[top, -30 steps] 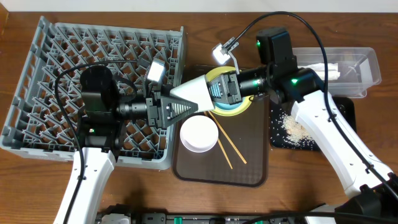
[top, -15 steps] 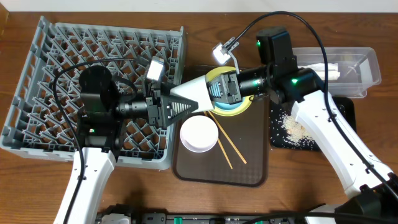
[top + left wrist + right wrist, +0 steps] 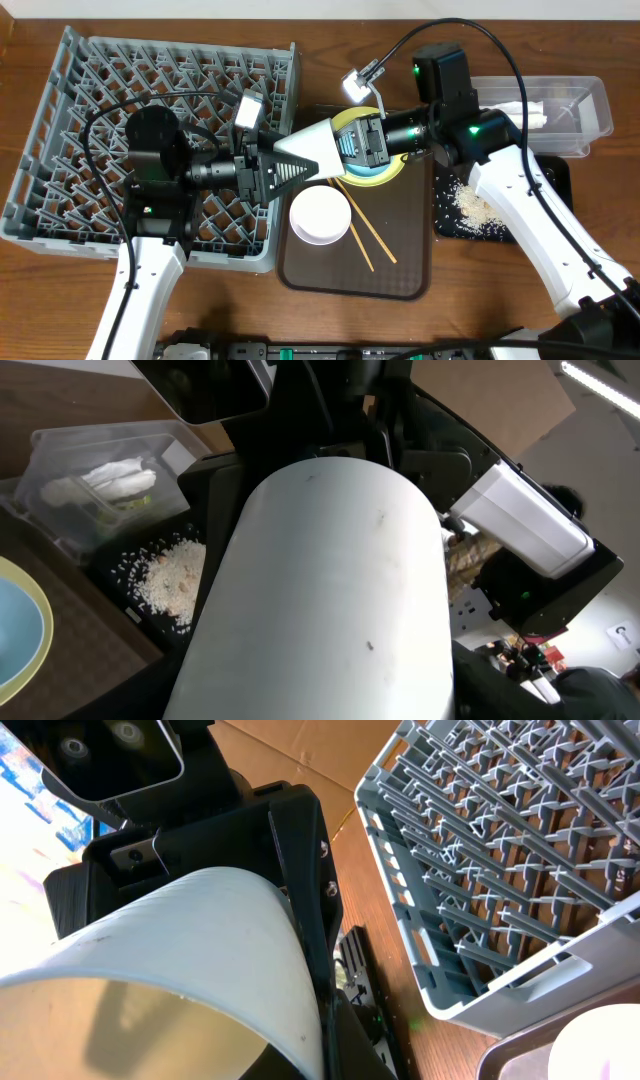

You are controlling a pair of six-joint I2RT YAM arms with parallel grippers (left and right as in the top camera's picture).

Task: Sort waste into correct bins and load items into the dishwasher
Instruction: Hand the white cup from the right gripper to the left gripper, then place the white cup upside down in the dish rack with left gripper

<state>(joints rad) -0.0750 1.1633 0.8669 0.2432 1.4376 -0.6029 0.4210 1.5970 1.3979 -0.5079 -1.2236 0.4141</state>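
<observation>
White cup (image 3: 312, 152) hangs between left gripper (image 3: 270, 172) and right gripper (image 3: 358, 140). The left one holds it, and the right one is shut at its rim.

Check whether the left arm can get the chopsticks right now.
Probably not yet. The chopsticks lie uncovered on the brown tray beside the white bowl, but the left gripper looks closed on the white cup, which also meets the right gripper.

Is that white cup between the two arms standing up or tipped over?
Tipped sideways: the small white cup lies horizontal between the arms, its narrow base at the left gripper.
</observation>
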